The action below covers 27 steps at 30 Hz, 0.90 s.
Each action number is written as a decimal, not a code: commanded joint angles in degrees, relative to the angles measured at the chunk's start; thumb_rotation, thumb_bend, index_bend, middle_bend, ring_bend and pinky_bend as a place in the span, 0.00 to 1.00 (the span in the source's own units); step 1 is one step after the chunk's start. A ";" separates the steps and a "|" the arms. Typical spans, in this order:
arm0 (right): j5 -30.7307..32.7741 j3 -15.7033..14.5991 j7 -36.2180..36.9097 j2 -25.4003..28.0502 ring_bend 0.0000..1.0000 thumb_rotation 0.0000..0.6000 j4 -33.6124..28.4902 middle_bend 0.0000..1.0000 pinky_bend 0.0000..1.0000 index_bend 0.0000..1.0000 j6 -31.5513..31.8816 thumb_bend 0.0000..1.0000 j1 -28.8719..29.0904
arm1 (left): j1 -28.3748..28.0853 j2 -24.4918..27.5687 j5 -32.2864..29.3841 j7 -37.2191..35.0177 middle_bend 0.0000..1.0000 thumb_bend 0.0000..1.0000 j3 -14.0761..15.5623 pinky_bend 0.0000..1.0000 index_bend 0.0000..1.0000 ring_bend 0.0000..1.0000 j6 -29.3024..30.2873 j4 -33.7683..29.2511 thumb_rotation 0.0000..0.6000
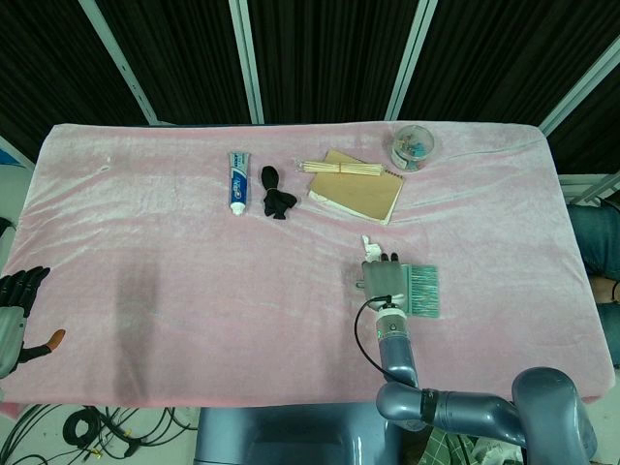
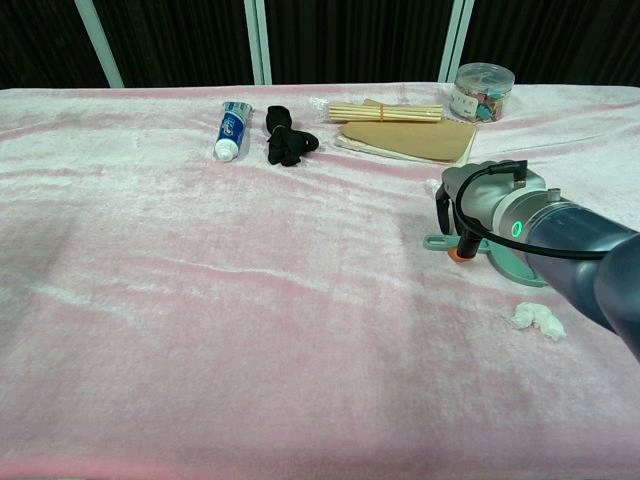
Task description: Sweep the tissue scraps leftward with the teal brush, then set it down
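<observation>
Brush: your right robot hand [image 1: 385,281] covers the teal brush [image 1: 423,292], bristles rightward for sweeping.
Grip: you cannot tell if fingers clasp it.
Scrap: tissue scrap [image 2: 535,319] lies near.

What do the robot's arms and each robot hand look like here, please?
The right arm is glossy blue-grey metal with rounded joints; a black cable loops at its wrist, where a green light glows. The right robot hand is grey with dark fingers. The left robot hand is black and grey, one fingertip orange.
</observation>
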 commanded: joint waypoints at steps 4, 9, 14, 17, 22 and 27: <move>-0.02 0.26 -0.20 -0.04 0.22 1.00 -0.12 0.46 0.18 0.49 0.00 0.25 -0.01 | 0.06 0.05 -0.02 0.02 0.06 0.25 0.05 0.03 0.03 0.00 0.04 -0.03 1.00; -0.16 0.46 -0.43 0.02 0.22 1.00 -0.49 0.46 0.18 0.49 0.29 0.25 -0.06 | 0.08 0.03 0.02 -0.11 0.06 0.25 0.01 0.03 0.03 0.00 0.12 0.01 1.00; 0.25 0.87 -0.67 -0.10 0.22 1.00 -0.41 0.46 0.18 0.49 0.06 0.25 0.02 | 0.02 0.06 -0.06 -0.14 0.06 0.25 -0.05 0.03 0.03 0.00 0.02 -0.04 1.00; 0.07 0.81 -0.95 -0.15 0.22 1.00 -0.56 0.46 0.18 0.49 0.19 0.25 0.11 | 0.02 0.06 0.03 -0.17 0.06 0.25 -0.03 0.03 0.03 0.00 0.06 -0.02 1.00; 0.40 0.93 -1.25 -0.15 0.22 1.00 -0.52 0.46 0.18 0.49 0.07 0.25 0.14 | 0.02 0.05 -0.02 -0.16 0.06 0.25 -0.04 0.03 0.03 0.00 0.05 -0.01 1.00; 0.26 0.88 -1.15 -0.39 0.22 1.00 0.06 0.46 0.18 0.49 -0.27 0.25 0.16 | 0.03 0.10 0.00 -0.08 0.06 0.25 0.01 0.03 0.03 0.00 0.00 -0.08 1.00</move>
